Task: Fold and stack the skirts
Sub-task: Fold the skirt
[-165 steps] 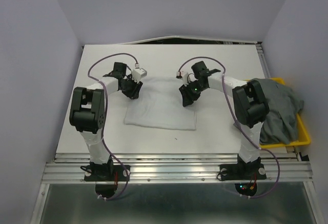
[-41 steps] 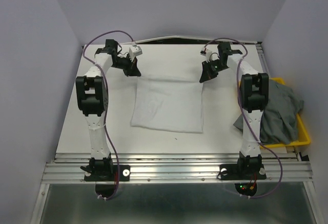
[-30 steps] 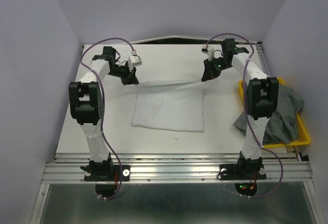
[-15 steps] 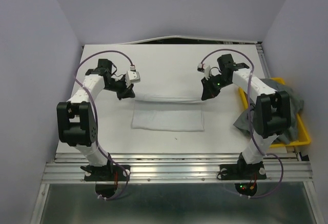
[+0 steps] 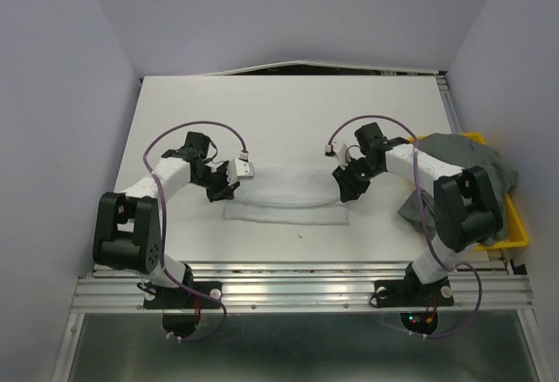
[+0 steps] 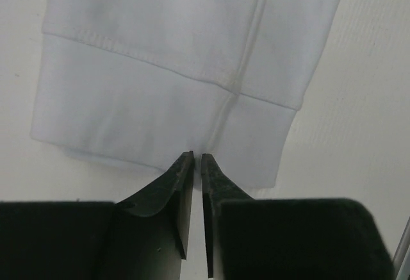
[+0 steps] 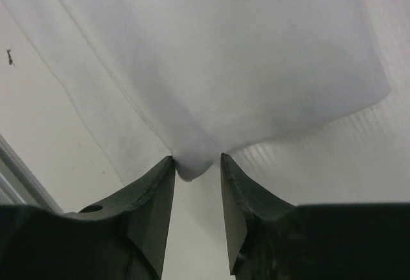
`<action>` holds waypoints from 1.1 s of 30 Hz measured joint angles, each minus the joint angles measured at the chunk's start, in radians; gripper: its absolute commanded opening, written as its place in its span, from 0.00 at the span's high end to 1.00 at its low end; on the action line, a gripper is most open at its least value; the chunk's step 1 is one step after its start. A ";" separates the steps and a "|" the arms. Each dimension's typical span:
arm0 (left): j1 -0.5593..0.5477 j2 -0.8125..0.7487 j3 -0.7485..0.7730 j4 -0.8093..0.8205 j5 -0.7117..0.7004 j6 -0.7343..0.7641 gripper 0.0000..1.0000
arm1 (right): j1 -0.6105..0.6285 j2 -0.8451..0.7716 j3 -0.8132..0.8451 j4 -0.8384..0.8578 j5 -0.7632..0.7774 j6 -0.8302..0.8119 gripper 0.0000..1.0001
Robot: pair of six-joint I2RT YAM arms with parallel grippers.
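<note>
The white skirt point(image 5: 284, 191) lies folded into a narrow band in the middle of the table. My left gripper point(image 5: 229, 188) is at its left end. In the left wrist view the gripper point(image 6: 196, 158) has its jaws almost closed on the skirt's hemmed edge point(image 6: 173, 68). My right gripper point(image 5: 342, 191) is at the skirt's right end. In the right wrist view the gripper point(image 7: 196, 164) has its jaws parted, with a bunched corner of the skirt point(image 7: 224, 56) sitting between them. Grey skirts point(image 5: 476, 181) lie heaped at the right.
The grey heap rests in a yellow tray point(image 5: 502, 244) at the table's right edge and hangs over its near-left side. The table's metal front rail point(image 5: 297, 290) runs below the arm bases. Walls close in the back and both sides.
Both grippers have come from the far side toward the near edge, carrying the white skirt's far edge over itself. The skirt went from a flat spread to a narrow folded band.
</note>
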 measured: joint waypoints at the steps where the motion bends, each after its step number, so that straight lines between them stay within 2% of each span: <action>1: -0.013 -0.005 -0.012 0.007 -0.015 0.000 0.67 | 0.003 -0.001 -0.005 0.006 0.014 0.004 0.55; 7: -0.032 -0.089 -0.034 0.029 -0.068 0.002 0.48 | 0.004 -0.096 -0.008 0.026 0.061 0.000 0.55; 11: -0.051 -0.119 -0.038 0.046 -0.105 0.005 0.48 | 0.019 -0.150 -0.009 0.044 0.090 -0.024 0.55; 18: -0.104 -0.117 -0.041 0.064 -0.154 0.016 0.48 | 0.100 -0.150 -0.032 0.058 0.146 -0.052 0.55; 33: -0.142 -0.032 -0.041 0.105 -0.219 0.066 0.48 | 0.187 -0.141 -0.150 0.124 0.249 -0.101 0.56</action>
